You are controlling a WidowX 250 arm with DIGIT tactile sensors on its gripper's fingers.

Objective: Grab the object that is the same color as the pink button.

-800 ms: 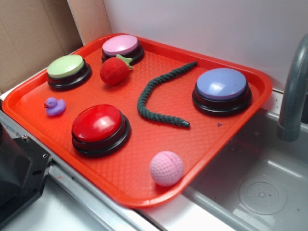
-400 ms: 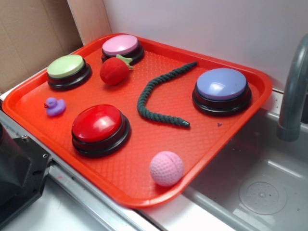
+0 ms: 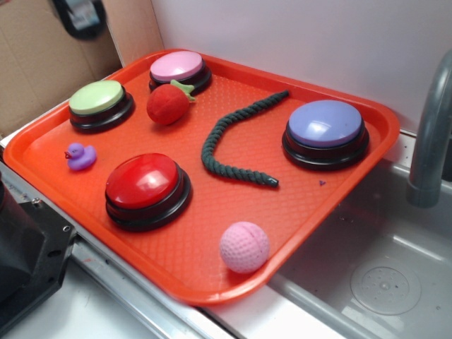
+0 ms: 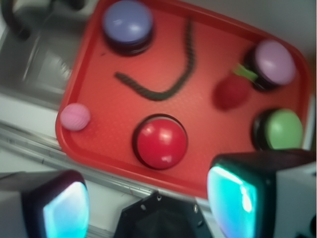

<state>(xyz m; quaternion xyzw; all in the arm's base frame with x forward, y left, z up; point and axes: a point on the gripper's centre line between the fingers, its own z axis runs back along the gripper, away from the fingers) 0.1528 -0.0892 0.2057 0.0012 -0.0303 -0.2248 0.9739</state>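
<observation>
The pink ball (image 3: 244, 247) (image 4: 75, 116) sits on the red tray (image 3: 311, 205) (image 4: 106, 84) close to the tray's near rim, beside the corner that reaches toward the sink (image 3: 374, 275). Its surface is dimpled and a groove runs across its top. Nothing touches it. The red button (image 3: 146, 187) (image 4: 161, 143) stands a little farther along the same near side, apart from the ball. A dark green rope (image 3: 229, 141) (image 4: 166, 74) lies curved across the middle of the tray, between the red button and the lavender-blue button (image 3: 325, 131) (image 4: 128, 22), which stands by the tray's far right corner. The pink button (image 3: 179, 69) (image 4: 274, 63) stands at the far left corner, with a red plush strawberry (image 3: 168, 104) (image 4: 233, 91) just beside it, its green stalk toward the button. A green button (image 3: 99, 104) (image 4: 281, 130) stands along the left edge, and a small purple duck (image 3: 80, 156) sits near the left corner, apart from the buttons.

The claw (image 4: 148, 198) is above and outside the tray's near edge in the wrist view, well apart from the ball. Its two fingers (image 4: 235, 196) are spread wide with nothing between them. In the exterior view only a blurred dark part of the arm (image 3: 81, 18) shows at the top left, in front of the cardboard (image 3: 42, 70). A grey faucet (image 3: 431, 134) rises at the right edge beside the sink.
</observation>
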